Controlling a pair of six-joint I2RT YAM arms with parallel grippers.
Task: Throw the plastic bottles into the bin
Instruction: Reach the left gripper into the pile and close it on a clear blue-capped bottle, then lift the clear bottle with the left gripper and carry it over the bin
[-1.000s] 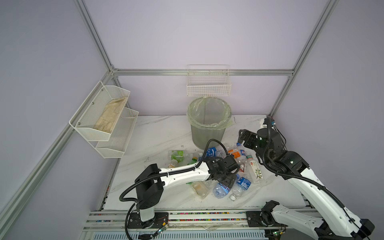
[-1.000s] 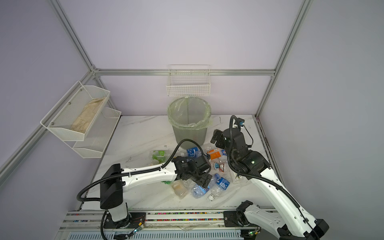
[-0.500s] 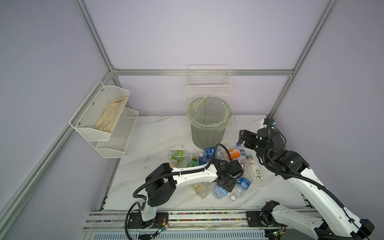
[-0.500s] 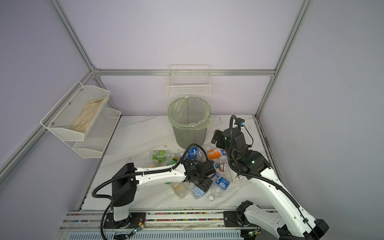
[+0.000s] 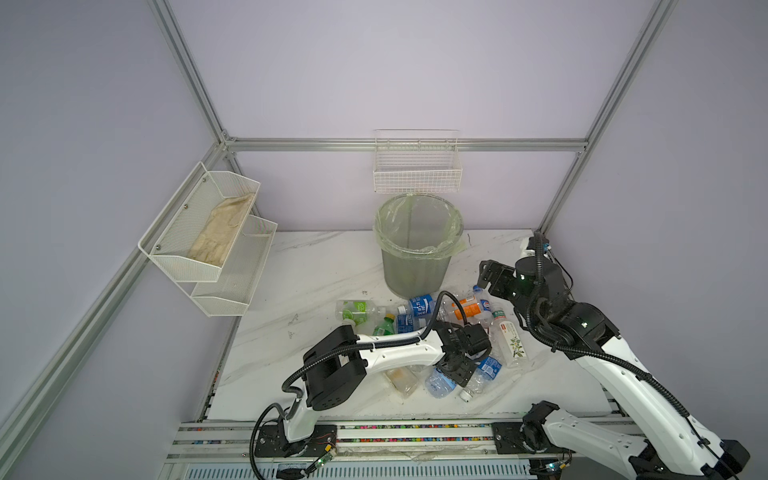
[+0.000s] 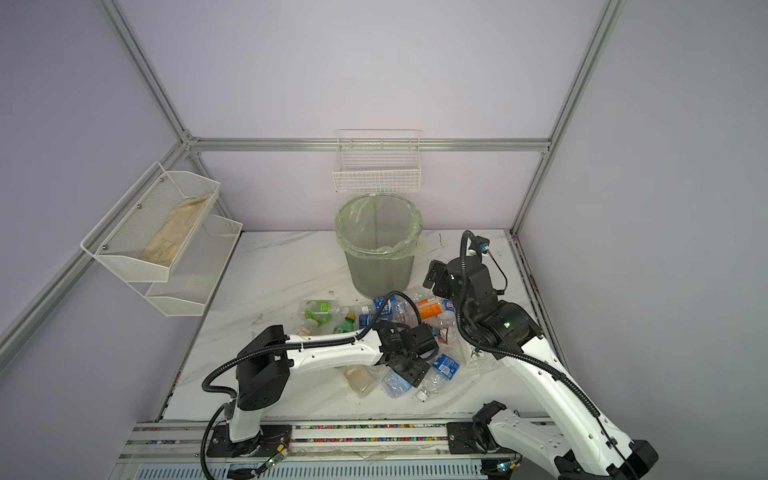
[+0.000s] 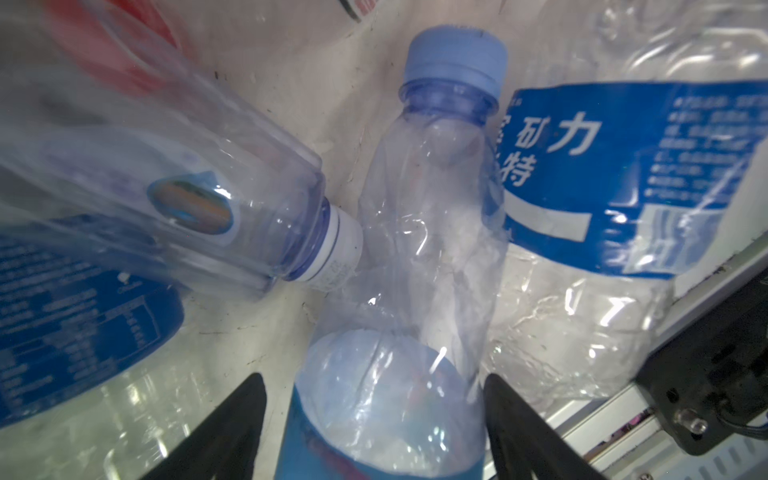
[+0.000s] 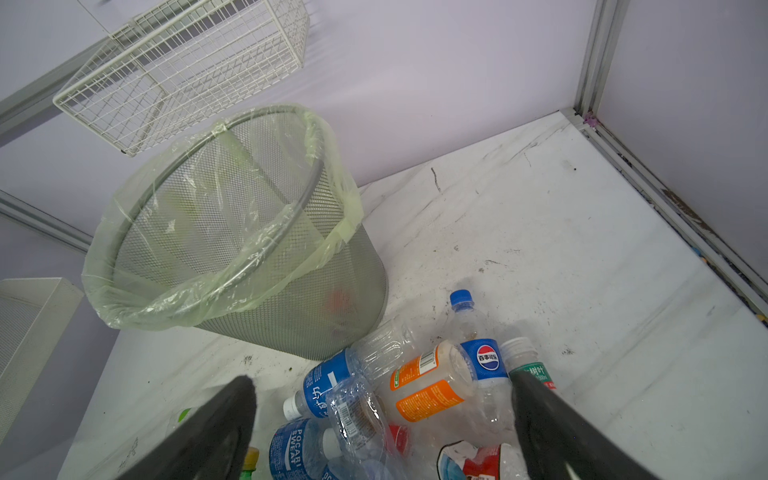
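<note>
Left gripper (image 7: 372, 376) straddles a crushed blue-capped bottle (image 7: 419, 232) near the counter's (image 5: 316, 266) front edge, not gripping it yet; right gripper (image 8: 382, 377) hovers spread wide near the bin (image 8: 291, 311).

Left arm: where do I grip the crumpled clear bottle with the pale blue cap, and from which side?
Take the crumpled clear bottle with the pale blue cap across its lower body, coming down from above. It lies flat on the marble table, and the left gripper has its jaws astride that part.

Your left arm (image 5: 399, 353) and right arm (image 5: 619, 374) are sporting white shells and black joints, with ribbed black cables looping alongside.
</note>
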